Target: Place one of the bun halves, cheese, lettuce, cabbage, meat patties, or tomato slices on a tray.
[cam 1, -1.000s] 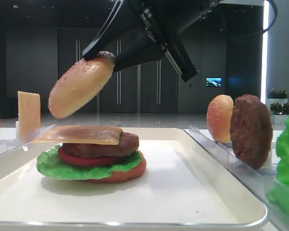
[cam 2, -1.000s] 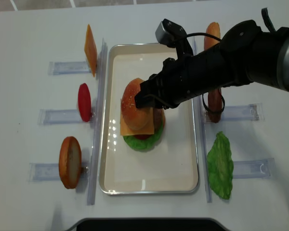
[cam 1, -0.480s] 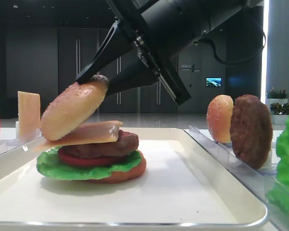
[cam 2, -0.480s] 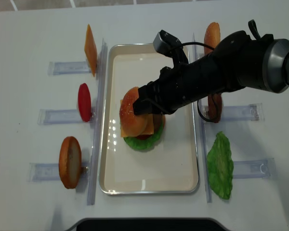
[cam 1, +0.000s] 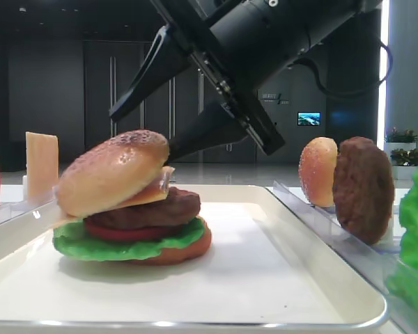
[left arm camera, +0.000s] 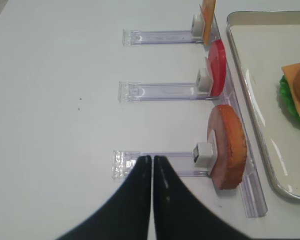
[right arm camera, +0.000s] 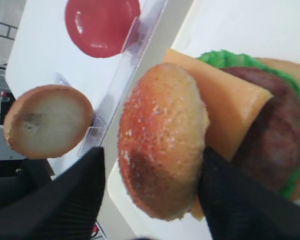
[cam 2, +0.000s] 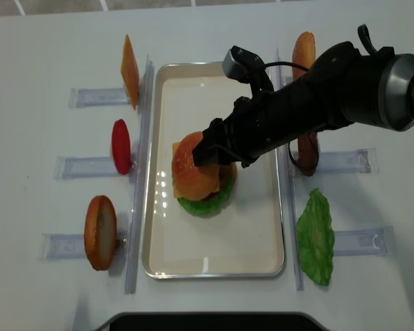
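golden bun top [cam 1: 111, 170]: domed, seeded, tilted on cheese [cam 1: 153, 191]
right hand [right arm camera: 150, 200]: spread wide, fingers flanking bun, gripping nothing
left hand [left arm camera: 152, 165]: closed, empty
racks [left arm camera: 160, 91]: clear plastic, beside tray [cam 2: 262, 227]

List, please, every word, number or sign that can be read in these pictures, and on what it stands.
No text can be read.
A pale sign on the dark wall behind: too blurred to read.
A small lit screen in the background: a picture only, no legible words.
The food pieces, the tray and the racks: no labels.
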